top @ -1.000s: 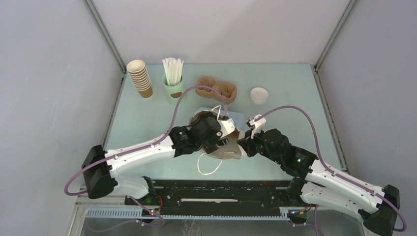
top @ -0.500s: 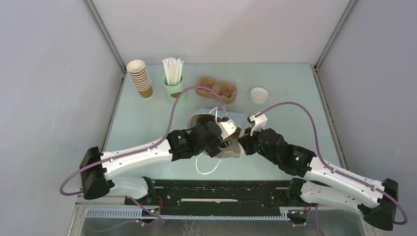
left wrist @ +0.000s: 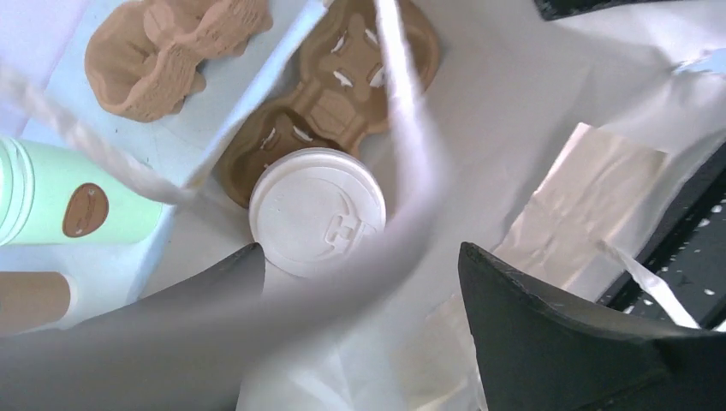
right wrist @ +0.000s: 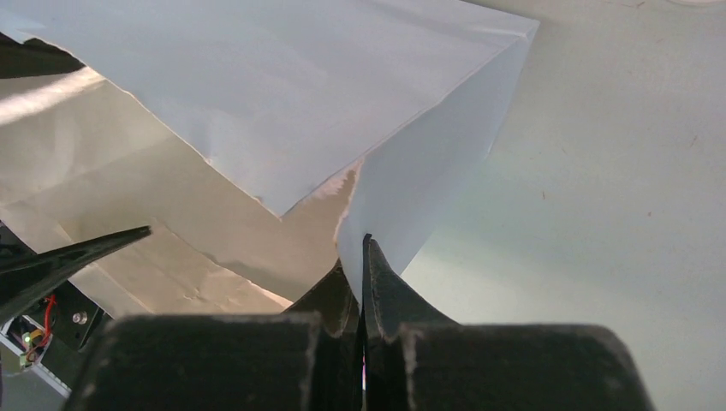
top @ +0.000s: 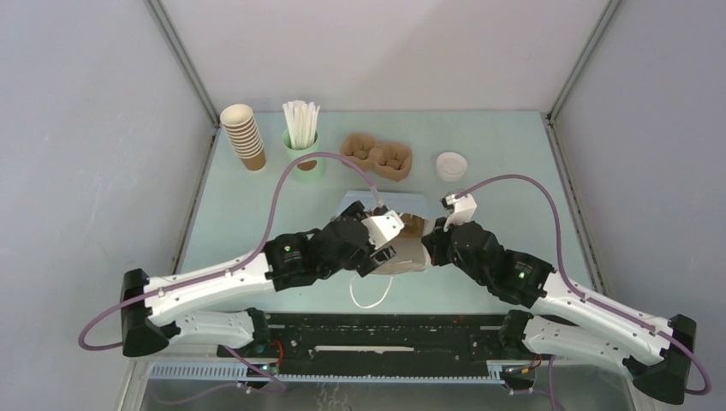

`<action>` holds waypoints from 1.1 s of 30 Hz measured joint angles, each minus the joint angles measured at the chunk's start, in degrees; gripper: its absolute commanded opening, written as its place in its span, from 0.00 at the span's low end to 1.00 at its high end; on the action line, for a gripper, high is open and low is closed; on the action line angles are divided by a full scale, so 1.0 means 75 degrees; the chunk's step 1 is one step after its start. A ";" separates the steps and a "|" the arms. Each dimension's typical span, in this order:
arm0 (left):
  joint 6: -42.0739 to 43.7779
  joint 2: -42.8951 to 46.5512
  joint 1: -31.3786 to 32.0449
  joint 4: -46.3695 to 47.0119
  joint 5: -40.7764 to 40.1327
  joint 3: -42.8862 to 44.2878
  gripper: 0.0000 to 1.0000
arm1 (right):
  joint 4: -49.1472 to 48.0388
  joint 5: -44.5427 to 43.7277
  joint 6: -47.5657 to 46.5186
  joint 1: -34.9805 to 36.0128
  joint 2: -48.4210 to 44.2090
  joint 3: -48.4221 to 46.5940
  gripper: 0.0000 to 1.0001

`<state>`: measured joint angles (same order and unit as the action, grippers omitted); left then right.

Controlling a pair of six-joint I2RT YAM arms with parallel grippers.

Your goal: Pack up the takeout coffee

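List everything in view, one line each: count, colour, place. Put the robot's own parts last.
takeout coffee: one, only its white lid showing, seated in the carrier inside the bag
bagged carrier: one, brown pulp, bottom of the bag
paper bag: one, white, open, table centre
spare carrier: one, brown pulp, back centre
loose lid: one, white, back right
straw cup: one, mint green, back, left of the spare carrier
straws: a bunch, white, standing in the straw cup
cup stack: one stack, brown, lidless, back left
table: one, pale blue-green
left tool: one, black, open, over the coffee in the bag
right tool: one, black, shut on the bag's rim
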<state>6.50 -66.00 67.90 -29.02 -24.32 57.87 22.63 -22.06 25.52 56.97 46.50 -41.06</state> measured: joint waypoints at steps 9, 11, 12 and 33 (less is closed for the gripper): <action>-0.0315 0.1195 0.0032 -0.0306 0.1373 0.0233 0.90 | 0.0280 -0.0064 0.0114 -0.0035 0.0000 -0.0149 0.03; -0.0586 0.1378 0.0032 -0.0411 0.1539 0.0533 0.92 | 0.0356 -0.0076 0.0122 -0.0035 0.0000 -0.0178 0.04; -0.0764 0.1478 0.0029 -0.0446 0.1545 0.0720 0.92 | 0.0393 -0.0076 0.0131 -0.0035 0.0000 -0.0207 0.04; -0.5531 0.3669 -0.1180 -0.1699 0.0717 -0.0656 0.84 | 0.0851 0.0020 0.0481 -0.0254 -0.0227 -0.0350 0.14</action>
<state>-34.98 -38.48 59.05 -41.76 -18.94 52.95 29.02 -21.91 29.12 55.07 44.80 -43.68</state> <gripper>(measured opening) 0.904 0.114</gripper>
